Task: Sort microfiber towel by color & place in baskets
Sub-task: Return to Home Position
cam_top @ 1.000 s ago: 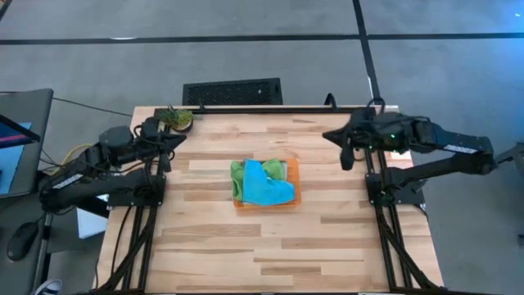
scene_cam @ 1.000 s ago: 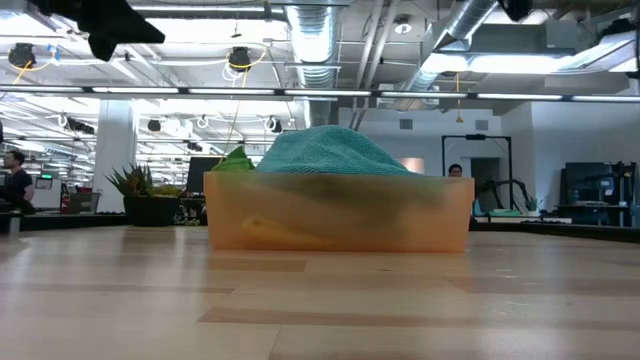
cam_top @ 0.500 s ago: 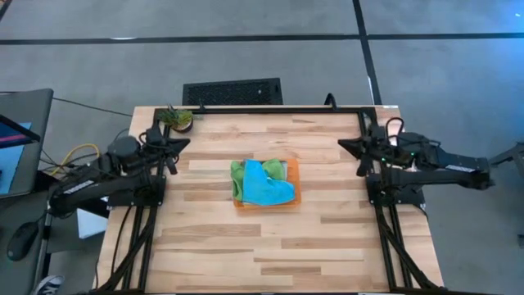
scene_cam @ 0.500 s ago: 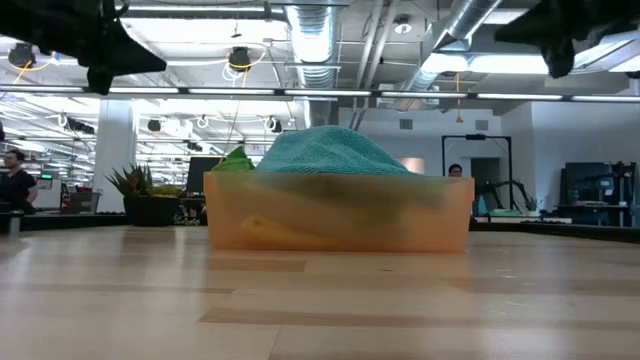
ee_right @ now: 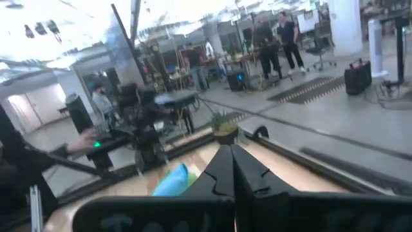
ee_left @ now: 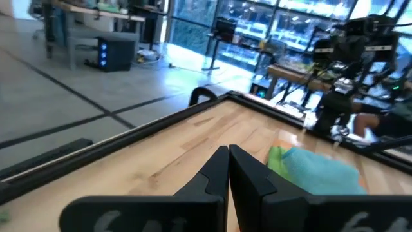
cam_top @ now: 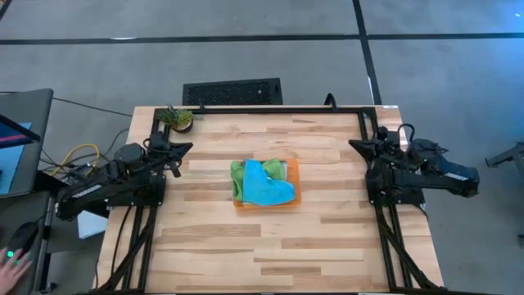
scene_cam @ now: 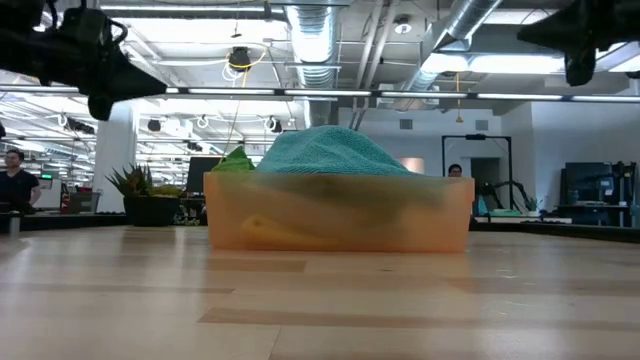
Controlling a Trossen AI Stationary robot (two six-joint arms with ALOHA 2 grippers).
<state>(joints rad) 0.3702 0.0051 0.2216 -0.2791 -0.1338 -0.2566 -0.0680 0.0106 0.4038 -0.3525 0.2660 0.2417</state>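
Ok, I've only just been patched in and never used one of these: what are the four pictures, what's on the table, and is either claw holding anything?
You are looking at two dark robot arms at a wooden table. One picture looks straight down, one looks level across the tabletop, and the other two come from a camera on each arm's wrist.

In the middle sits an orange tray piled with a blue towel over a green towel. A small potted plant stands at the far left corner.

The left gripper is pulled back at the left edge, the right gripper at the right edge. Both are shut and hold nothing.
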